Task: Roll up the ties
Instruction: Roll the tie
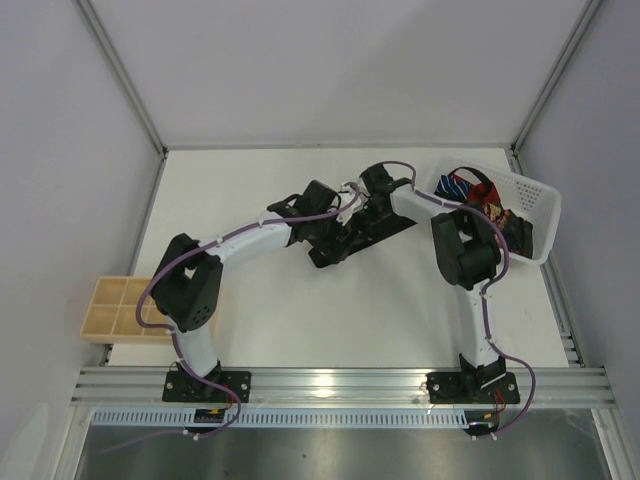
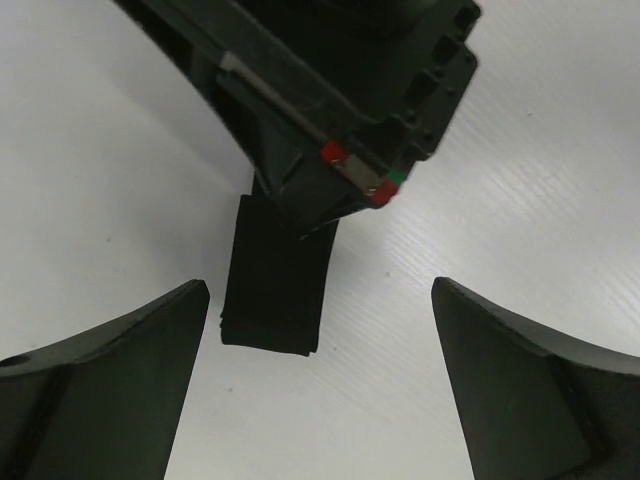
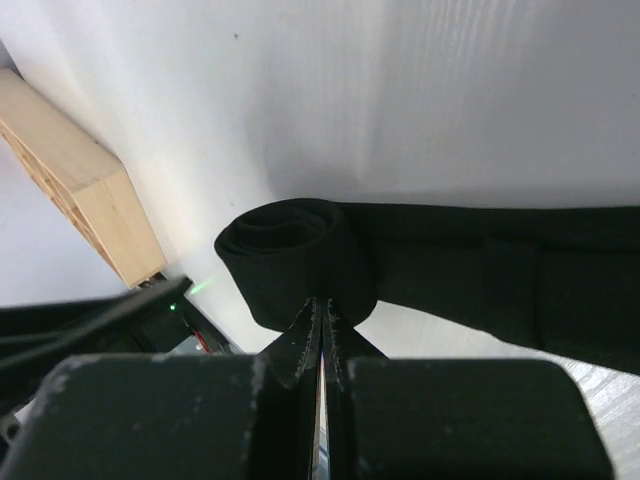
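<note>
A black tie lies across the middle of the table, one end wound into a roll and the rest stretched flat to the right. My right gripper is shut, its tips pressing against the roll. From the left wrist view the roll shows as a dark block resting on the table under the right gripper's fingers. My left gripper is open wide just in front of the roll, touching nothing. Other ties, striped and red, sit in the basket.
A white lattice basket stands at the back right beside the right arm. A wooden compartment tray sits at the table's left edge and shows in the right wrist view. Purple cables run along both arms.
</note>
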`<action>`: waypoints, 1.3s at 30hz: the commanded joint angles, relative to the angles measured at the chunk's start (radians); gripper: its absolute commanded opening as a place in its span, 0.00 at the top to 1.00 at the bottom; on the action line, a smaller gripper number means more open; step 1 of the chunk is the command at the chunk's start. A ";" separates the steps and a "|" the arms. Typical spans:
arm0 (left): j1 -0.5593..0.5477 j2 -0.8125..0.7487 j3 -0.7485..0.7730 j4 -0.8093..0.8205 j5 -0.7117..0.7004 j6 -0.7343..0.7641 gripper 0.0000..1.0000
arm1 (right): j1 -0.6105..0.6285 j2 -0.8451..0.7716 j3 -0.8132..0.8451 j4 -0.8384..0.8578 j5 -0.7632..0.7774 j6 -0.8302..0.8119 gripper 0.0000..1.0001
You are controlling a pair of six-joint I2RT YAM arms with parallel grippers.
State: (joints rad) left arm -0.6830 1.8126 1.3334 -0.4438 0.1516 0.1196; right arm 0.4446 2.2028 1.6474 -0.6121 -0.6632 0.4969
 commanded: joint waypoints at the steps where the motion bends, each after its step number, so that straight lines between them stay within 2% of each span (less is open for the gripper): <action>1: 0.008 -0.013 0.010 0.025 -0.050 0.060 0.00 | -0.024 -0.104 -0.020 0.021 -0.010 0.017 0.99; 14: 0.008 0.082 0.024 -0.010 -0.017 0.126 0.00 | -0.230 -0.281 -0.124 -0.035 0.002 -0.031 0.99; 25: 0.011 0.165 0.038 -0.026 -0.050 0.143 0.03 | -0.244 -0.319 -0.186 -0.006 -0.026 -0.011 0.99; 34: 0.011 0.165 -0.004 -0.024 -0.122 0.137 0.17 | -0.242 -0.322 -0.187 0.002 -0.032 -0.006 0.99; 35: 0.011 0.168 0.000 -0.026 -0.126 0.135 0.22 | -0.242 -0.322 -0.189 0.005 -0.033 -0.006 0.99; 39: 0.011 0.183 0.009 -0.042 -0.126 0.134 0.32 | -0.241 -0.322 -0.189 0.006 -0.035 -0.004 0.99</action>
State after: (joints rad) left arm -0.6765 1.9739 1.3354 -0.4671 0.0803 0.2356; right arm 0.2008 1.9316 1.4586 -0.6231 -0.6720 0.4931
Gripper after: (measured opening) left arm 0.698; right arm 0.013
